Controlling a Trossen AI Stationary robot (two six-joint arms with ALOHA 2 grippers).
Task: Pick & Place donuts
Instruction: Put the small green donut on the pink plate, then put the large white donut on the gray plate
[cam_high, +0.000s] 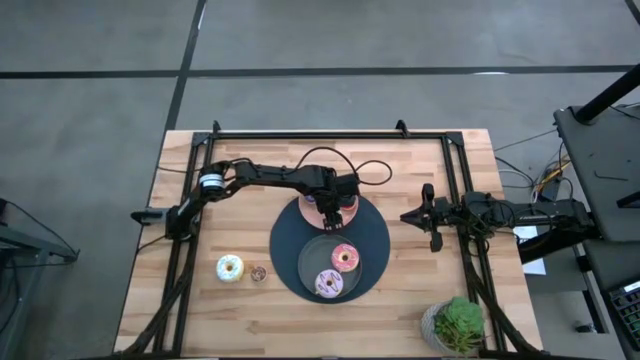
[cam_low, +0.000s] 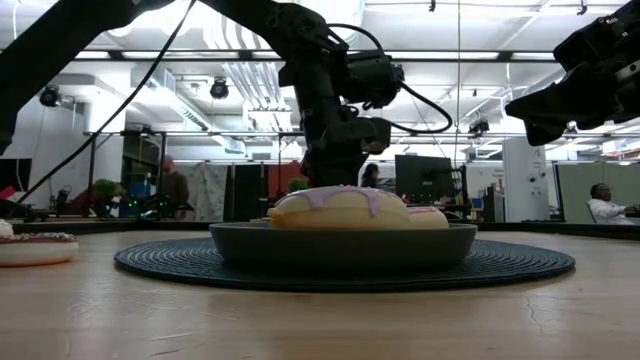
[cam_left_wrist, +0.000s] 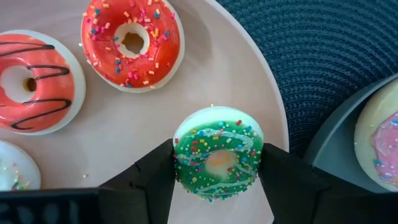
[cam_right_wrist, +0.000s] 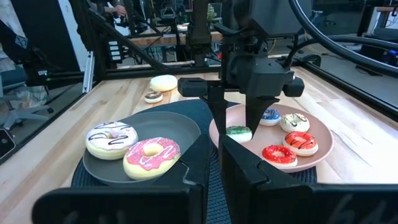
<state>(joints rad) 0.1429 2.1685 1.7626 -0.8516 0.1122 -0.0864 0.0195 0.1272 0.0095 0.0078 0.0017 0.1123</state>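
From above, the left gripper (cam_high: 331, 210) stands over the pink plate (cam_high: 305, 207) at the far edge of the dark mat (cam_high: 285, 245), while two donuts, one pink-frosted (cam_high: 345, 257) and one lilac-frosted (cam_high: 328, 283), already lie on the grey plate (cam_high: 309, 262); a white donut (cam_high: 230, 268) and a tiny tan one (cam_high: 258, 272) lie on the bare table (cam_high: 180, 300), and the right gripper (cam_high: 431, 215) waits well apart, its fingers not readable. The left wrist view shows the fingers (cam_left_wrist: 152, 177) closed on a green sprinkled donut (cam_left_wrist: 217, 154) at the plate's rim, with a red sprinkled donut (cam_left_wrist: 132, 42) and a chocolate-striped one (cam_left_wrist: 31, 82) resting on that plate. The right wrist view confirms a blue one (cam_right_wrist: 270, 115) there too, so the transfer is judged partly done, with several pieces outstanding.
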